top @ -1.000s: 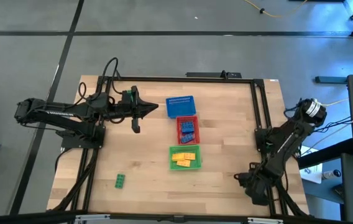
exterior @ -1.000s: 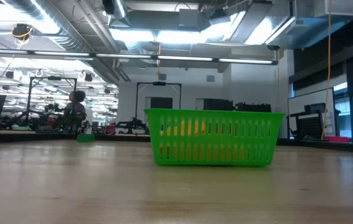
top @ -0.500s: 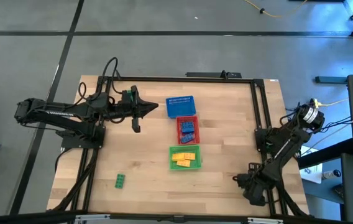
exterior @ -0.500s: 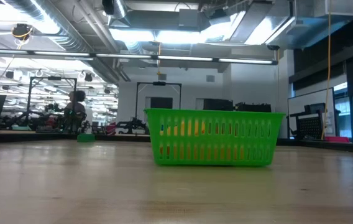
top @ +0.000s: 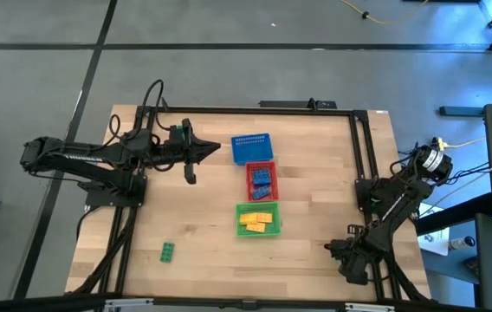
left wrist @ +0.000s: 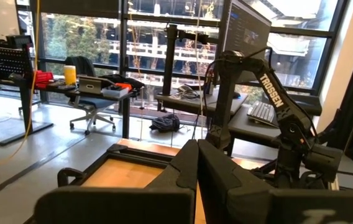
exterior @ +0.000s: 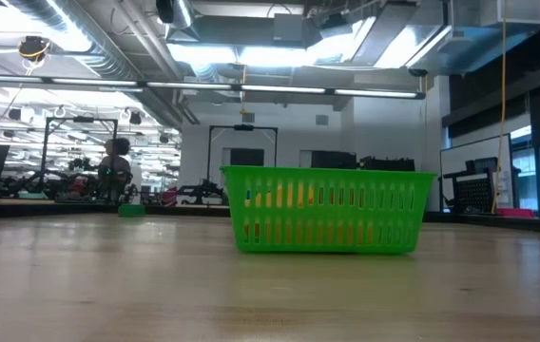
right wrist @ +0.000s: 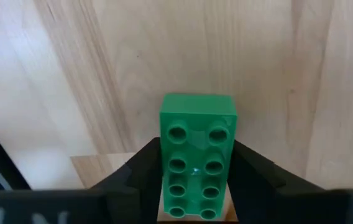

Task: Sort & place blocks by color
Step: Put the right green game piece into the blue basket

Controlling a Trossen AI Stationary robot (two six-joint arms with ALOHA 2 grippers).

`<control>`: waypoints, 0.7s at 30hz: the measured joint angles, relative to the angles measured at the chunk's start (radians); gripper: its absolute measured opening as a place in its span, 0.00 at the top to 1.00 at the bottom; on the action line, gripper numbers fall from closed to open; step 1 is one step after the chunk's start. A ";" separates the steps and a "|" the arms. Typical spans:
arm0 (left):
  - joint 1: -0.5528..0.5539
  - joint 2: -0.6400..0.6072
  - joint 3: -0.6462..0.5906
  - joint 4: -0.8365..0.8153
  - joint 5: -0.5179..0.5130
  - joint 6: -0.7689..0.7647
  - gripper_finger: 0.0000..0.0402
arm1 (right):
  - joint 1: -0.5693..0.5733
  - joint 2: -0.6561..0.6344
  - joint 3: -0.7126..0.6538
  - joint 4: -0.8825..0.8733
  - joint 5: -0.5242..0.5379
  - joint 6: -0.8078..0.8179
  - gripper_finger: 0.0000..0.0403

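My right gripper is near the table's near right corner and is shut on a green studded block. A second green block lies flat on the table near the near left corner. Yellow blocks lie in the green basket. Blue blocks lie in the red basket. My left gripper is shut and holds nothing. It hovers left of the blue basket, and its fingers point level toward the right arm. My right gripper pinches the green block between its two fingers, one on each long side. The block lies along the fingers, with its studded face toward the wrist camera. Bare tabletop shows behind it. I cannot tell whether it is lifted clear or touches the table.
The three baskets stand in a row down the table's middle: blue farthest, red in the middle, green nearest. A dark frame runs along the table's edges. Bare wood lies between the baskets and each arm. A person shows far off in the room.
My right arm's raised joint has swung slightly toward the near edge, and its gripper has edged a little toward the table's left. The blocks and baskets have stayed where they were.
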 joint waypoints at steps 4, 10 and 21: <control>0.000 0.000 0.000 0.000 0.000 0.000 1.00 | 0.000 0.000 0.000 0.001 0.000 -0.001 0.64; 0.000 0.000 0.000 0.000 0.000 0.000 1.00 | -0.004 -0.039 -0.006 0.009 -0.001 -0.009 0.64; 0.000 0.000 0.000 0.001 0.005 0.002 1.00 | -0.311 -0.242 -0.007 0.071 0.115 -0.342 0.64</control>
